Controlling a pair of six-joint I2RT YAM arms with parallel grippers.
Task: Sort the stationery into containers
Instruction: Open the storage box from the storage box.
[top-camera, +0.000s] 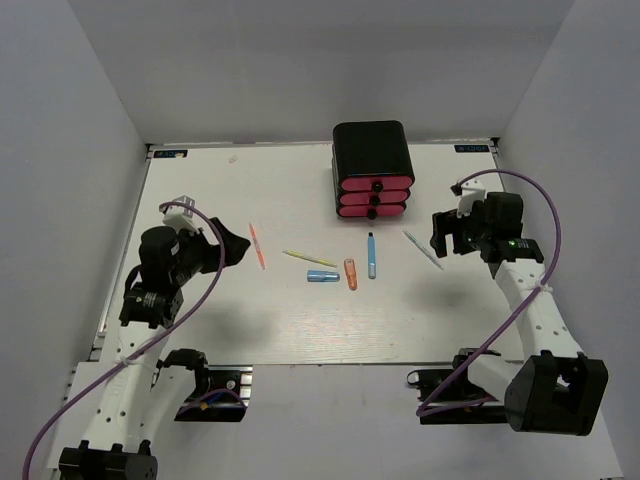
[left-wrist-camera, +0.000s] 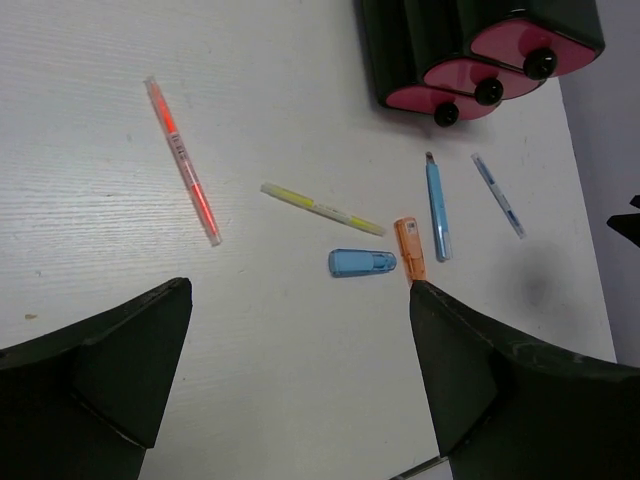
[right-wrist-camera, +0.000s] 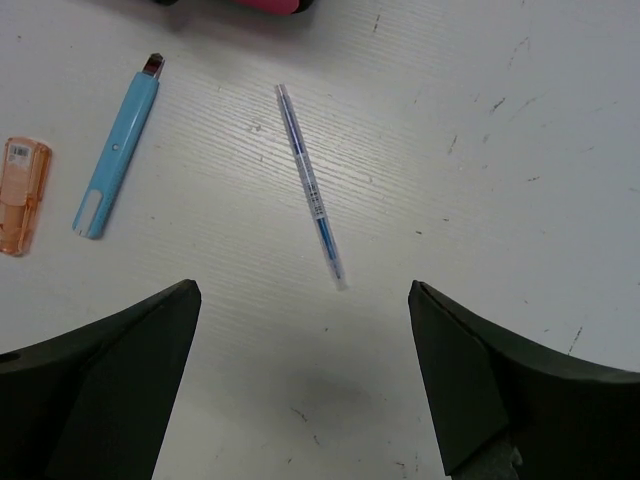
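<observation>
Grey-blue stick on the bench just left of right tool, long axis diagonal, far-left to near-right; right arm is nearer. Both tools wide open, empty; left tool sits by pink-red stick

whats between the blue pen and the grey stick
Nothing: only bare table lies between the blue pen and the grey stick, clearest in the right wrist view.
</observation>
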